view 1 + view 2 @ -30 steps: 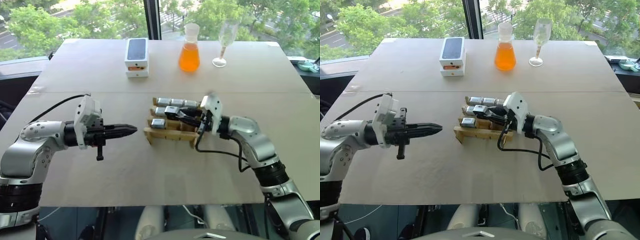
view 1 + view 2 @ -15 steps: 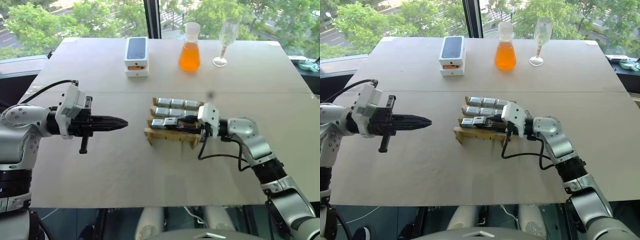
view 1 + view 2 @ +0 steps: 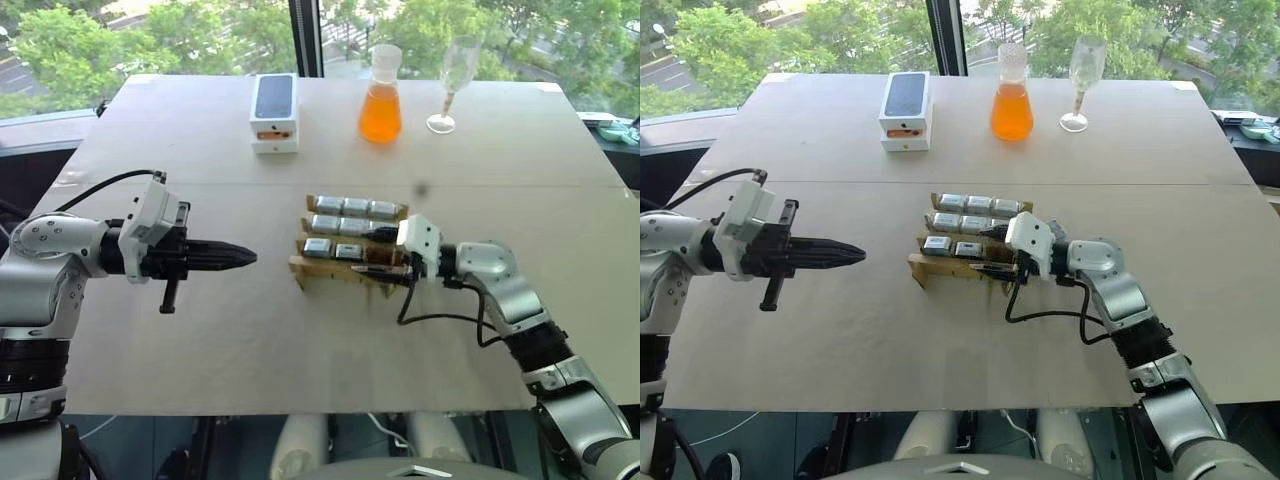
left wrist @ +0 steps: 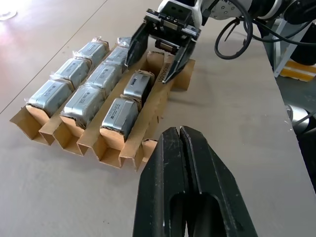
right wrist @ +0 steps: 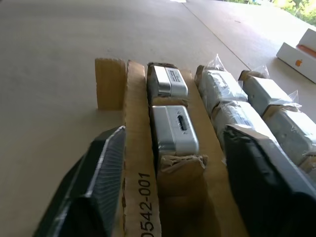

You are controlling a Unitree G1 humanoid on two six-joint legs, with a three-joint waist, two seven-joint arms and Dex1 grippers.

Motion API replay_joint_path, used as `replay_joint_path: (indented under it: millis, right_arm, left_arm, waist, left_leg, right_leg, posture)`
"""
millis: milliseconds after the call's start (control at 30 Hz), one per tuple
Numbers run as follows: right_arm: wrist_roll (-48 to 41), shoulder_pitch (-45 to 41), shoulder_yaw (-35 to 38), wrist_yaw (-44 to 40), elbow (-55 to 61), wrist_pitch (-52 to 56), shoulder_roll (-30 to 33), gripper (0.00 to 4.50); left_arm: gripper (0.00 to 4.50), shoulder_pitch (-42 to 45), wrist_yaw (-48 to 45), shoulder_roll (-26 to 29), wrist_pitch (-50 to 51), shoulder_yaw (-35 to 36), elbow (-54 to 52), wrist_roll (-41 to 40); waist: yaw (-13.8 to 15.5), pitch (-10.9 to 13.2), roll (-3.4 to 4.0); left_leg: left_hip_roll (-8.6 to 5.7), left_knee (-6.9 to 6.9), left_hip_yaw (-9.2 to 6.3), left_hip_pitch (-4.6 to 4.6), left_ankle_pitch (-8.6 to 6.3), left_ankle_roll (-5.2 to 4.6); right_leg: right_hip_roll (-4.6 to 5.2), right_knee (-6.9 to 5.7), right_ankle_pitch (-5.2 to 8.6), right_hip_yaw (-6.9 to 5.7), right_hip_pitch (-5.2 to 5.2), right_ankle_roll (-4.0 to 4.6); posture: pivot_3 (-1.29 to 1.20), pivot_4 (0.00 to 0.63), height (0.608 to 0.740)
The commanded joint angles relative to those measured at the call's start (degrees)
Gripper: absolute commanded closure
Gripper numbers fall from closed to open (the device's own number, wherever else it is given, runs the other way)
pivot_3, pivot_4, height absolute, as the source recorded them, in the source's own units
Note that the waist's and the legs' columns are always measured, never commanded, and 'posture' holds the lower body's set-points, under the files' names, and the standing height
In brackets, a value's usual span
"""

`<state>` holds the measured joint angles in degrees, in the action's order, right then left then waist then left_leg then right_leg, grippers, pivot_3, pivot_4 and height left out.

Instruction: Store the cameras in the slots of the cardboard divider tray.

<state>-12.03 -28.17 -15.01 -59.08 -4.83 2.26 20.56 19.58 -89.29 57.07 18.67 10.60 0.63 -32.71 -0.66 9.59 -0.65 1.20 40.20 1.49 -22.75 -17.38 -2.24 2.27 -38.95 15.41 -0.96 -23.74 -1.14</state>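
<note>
The cardboard divider tray [image 3: 298, 266] sits mid-table with several silver-grey cameras [image 3: 345, 206] in its slots. Its back and middle rows look full. The front row holds two cameras [image 5: 172, 129], and its right-hand slot [image 5: 180, 183] is empty. My right gripper [image 3: 372, 252] is open, its fingers [image 4: 136, 45] straddling that empty end of the front row and gripping nothing. My left gripper [image 3: 248, 257] is shut and empty. It hovers level to the left of the tray, pointing at it, a short gap away.
A white phone box [image 3: 273, 113], a flask of orange liquid [image 3: 380, 96] and a wine glass [image 3: 447, 84] stand at the far side of the table. Bare tabletop lies in front of the tray and to both sides.
My right gripper came down to the front row with a camera, then opened and left it in the middle slot. My left gripper stayed shut.
</note>
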Motion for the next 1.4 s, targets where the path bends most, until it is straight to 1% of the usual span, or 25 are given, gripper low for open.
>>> replay_joint_path:
  millis: [33, 133, 233, 333, 367, 400, 433, 467, 500, 533, 633, 767, 833, 933, 1067, 1200, 1300, 1333, 1367, 1400]
  right_arm:
    - [-5.31, 1.57, 3.86, 1.34, 12.12, 6.31, 2.03, 1.4]
    - [-8.06, 3.25, 8.21, 5.26, 17.22, 9.93, 2.98, 1.4]
    - [-8.66, 5.49, 12.87, 5.83, 17.37, 12.25, 7.42, 1.4]
    - [-5.64, 7.36, 16.04, 5.42, 9.85, 11.65, 13.92, 1.4]
    - [-3.3, 7.38, 15.98, 6.53, 7.06, 10.04, 15.31, 1.4]
    - [-2.53, 7.67, 16.21, 7.44, 5.06, 8.69, 15.34, 1.4]
    - [-2.27, 8.06, 16.37, 9.09, 4.06, 8.93, 14.71, 0.87]
    - [-1.47, 8.84, 16.47, 11.05, 2.91, 8.01, 13.55, 0.5]
    - [-0.95, 9.72, 16.5, 13.12, 2.37, 8.54, 12.33, 0.22]
    - [0.1, 10.45, 16.46, 15.66, 1.76, 9.11, 11.2, 0.05]
    - [1.6, 12.46, 16.88, 21.27, 1.72, 8.19, 7.16, 0.05]
    - [0.64, 14.33, 15.93, 24.11, 4.05, 9.38, 2.21, 0.05]
    - [1.78, 14.02, 15.01, 25.81, 3.45, 8.87, 0.19, 0.05]
    - [3.2, 13.6, 13.44, 25.87, 2.62, 7.3, -1.0, 0.05]
    - [5.06, 12.27, 11.77, 27.9, 1.05, 6.8, -2.84, 0.05]
    - [5.74, 10.61, 13.36, 31.06, -1.77, 5.86, -4.0, 0.05]
    - [5.1, 10.42, 14.26, 31.62, -2.39, 5.3, -3.77, 0.05]
    - [4.69, 10.66, 14.66, 31.77, -2.29, 5.05, -3.83, 0.58]
    - [4.48, 10.89, 14.86, 31.7, -2.17, 4.89, -3.8, 0.86]
    - [4.5, 11.16, 14.92, 31.55, -2.02, 4.67, -3.63, 1.34]
  left_arm:
    - [4.5, 0.47, -0.26, -0.24, -0.27, 0.01, -1.51, -0.81]
    - [4.5, 1.19, 0.95, -1.29, 0.47, -0.06, -2.67, -1.44]
    - [4.5, 1.2, 0.93, -1.64, 1.61, -0.16, -5.22, -2.5]
    - [4.5, 2.83, 1.97, -2.47, 1.37, -1.42, -6.65, -1.82]
    - [4.5, 3.75, 2.82, -2.95, 1.23, -1.91, -6.57, -1.26]
    - [4.5, 4.81, 3.63, -3.49, 1.53, -2.29, -6.59, -1.25]
    - [4.5, 5.45, 3.97, -3.8, 2.21, -2.29, -6.93, -1.96]
    - [4.5, 5.77, 4.12, -3.88, 3.38, -2.15, -7.72, -3.06]
    - [4.5, 5.69, 3.91, -3.75, 4.22, -1.89, -8.5, -4.02]
    - [4.5, 5.41, 3.69, -3.54, 4.93, -1.62, -9.2, -4.71]
    - [4.5, 4.8, 3.96, -3.11, 5.51, -1.33, -10.16, -4.82]
    - [4.5, 5.89, 4.85, -3.39, 6.06, -1.41, -9.93, -4.58]
    - [4.5, 7.11, 5.52, -3.58, 6.51, -2.04, -9.56, -4.27]
    - [4.5, 8.56, 6.35, -2.99, 8.84, -3.09, -9.37, -4.05]
    - [4.5, 11.28, 8.75, -3.82, 10.94, -3.63, -8.48, -3.97]
    - [4.5, 11.23, 8.51, -3.17, 11.28, -4.23, -8.67, -3.57]
    - [4.5, 11.07, 8.26, -2.65, 11.69, -4.21, -9.14, -3.6]
    - [4.5, 11.09, 7.9, -2.74, 11.17, -4.12, -9.25, -3.64]
    - [4.5, 11.13, 7.59, -2.9, 10.83, -4.04, -9.26, -3.8]
    - [4.5, 11.11, 7.42, -2.95, 10.9, -4.03, -9.23, -3.96]
  waist:
    - [0.03, 0.0, 0.0]
    - [0.11, 0.0, 0.0]
    - [0.36, -0.01, -0.02]
    - [0.68, -0.01, -0.02]
    - [0.66, 0.0, -0.02]
    - [0.66, 0.0, -0.02]
    - [0.59, 0.0, -0.03]
    - [0.42, 0.0, -0.02]
    - [0.0, -0.01, -0.04]
    - [-0.14, -0.01, -0.04]
    - [-0.35, 0.0, -0.01]
    - [-0.17, 0.01, 0.01]
    - [-0.09, 0.01, 0.0]
    - [0.14, 0.01, 0.01]
    - [0.0, 0.01, 0.0]
    - [-0.25, 0.01, 0.01]
    - [-0.1, 0.01, 0.01]
    - [0.0, 0.01, 0.0]
    - [0.06, 0.01, 0.0]
    - [0.06, 0.01, 0.0]
  left_leg:
    - [0.0, 0.0, -0.01, -0.01, 0.0, 0.0]
    - [0.0, 0.0, -0.03, -0.01, 0.0, -0.01]
    - [-0.01, 0.01, -0.05, -0.01, -0.01, -0.01]
    - [-0.07, 0.01, -0.05, -0.01, -0.01, -0.02]
    - [-0.1, 0.01, -0.04, -0.01, -0.02, -0.04]
    - [-0.1, 0.01, -0.03, 0.0, -0.02, -0.04]
    - [-0.1, 0.01, -0.03, 0.01, -0.02, -0.05]
    - [-0.04, 0.01, -0.03, 0.0, -0.02, -0.05]
    - [-0.01, 0.01, -0.03, 0.01, -0.01, -0.03]
    - [0.07, 0.0, -0.03, 0.01, -0.01, -0.02]
    - [0.08, -0.04, -0.11, 0.02, 0.01, 0.02]
    - [0.02, -0.02, -0.07, 0.02, 0.01, 0.02]
    - [0.0, -0.01, -0.08, 0.03, 0.0, 0.01]
    - [-0.03, 0.0, -0.1, 0.04, 0.01, 0.01]
    - [-0.04, 0.01, -0.09, 0.04, 0.01, 0.02]
    - [-0.03, 0.0, -0.09, 0.05, 0.02, 0.04]
    - [-0.03, 0.0, -0.08, 0.05, 0.02, 0.04]
    - [-0.04, 0.0, -0.09, 0.05, 0.02, 0.04]
    - [-0.04, 0.0, -0.09, 0.05, 0.02, 0.04]
    - [-0.05, 0.0, -0.08, 0.05, 0.02, 0.04]
  right_leg:
    - [0.02, 0.0, 0.0, 0.0, 0.0, 0.0]
    - [0.15, -0.01, 0.0, -0.04, 0.01, 0.0]
    - [0.16, -0.03, -0.01, -0.08, 0.02, -0.01]
    - [0.2, 0.0, -0.01, -0.09, 0.04, -0.01]
    - [0.17, 0.0, -0.01, -0.1, 0.05, -0.02]
    - [0.16, -0.01, -0.01, -0.08, 0.05, -0.02]
    - [-0.01, -0.02, -0.01, -0.07, 0.05, -0.02]
    - [-0.07, -0.02, -0.01, -0.05, 0.04, -0.02]
    - [-0.12, -0.06, -0.01, -0.02, 0.02, -0.01]
    - [-0.13, -0.04, -0.01, 0.01, 0.01, -0.01]
    - [-0.15, -0.04, -0.01, 0.2, -0.05, 0.0]
    - [-0.23, -0.05, -0.02, 0.24, -0.06, -0.03]
    - [-0.23, -0.05, -0.04, 0.23, -0.04, -0.06]
    - [-0.24, -0.06, -0.05, 0.21, -0.03, -0.07]
    - [-0.26, -0.04, -0.05, 0.22, -0.02, -0.07]
    - [-0.29, -0.04, -0.05, 0.25, -0.04, -0.07]
    - [-0.27, -0.04, -0.05, 0.24, -0.03, -0.07]
    - [-0.27, -0.04, -0.05, 0.24, -0.03, -0.07]
    - [-0.26, -0.04, -0.05, 0.23, -0.03, -0.07]
    - [-0.26, -0.04, -0.05, 0.23, -0.03, -0.07]
  posture:
    - [0.0, 0.15, 0.74]
    - [0.0, 0.15, 0.74]
    - [0.0, 0.15, 0.74]
    - [0.0, 0.15, 0.74]
    - [0.0, 0.15, 0.74]
    - [0.0, 0.15, 0.74]
    - [0.0, 0.15, 0.74]
    - [0.0, 0.15, 0.74]
    - [0.0, 0.15, 0.74]
    - [0.0, 0.15, 0.74]
    - [0.0, 0.15, 0.74]
    - [0.0, 0.15, 0.74]
    - [0.0, 0.15, 0.74]
    - [0.0, 0.15, 0.74]
    - [0.0, 0.15, 0.74]
    - [0.0, 0.15, 0.74]
    - [0.0, 0.15, 0.74]
    - [0.0, 0.15, 0.74]
    - [0.0, 0.15, 0.74]
    - [0.0, 0.15, 0.74]
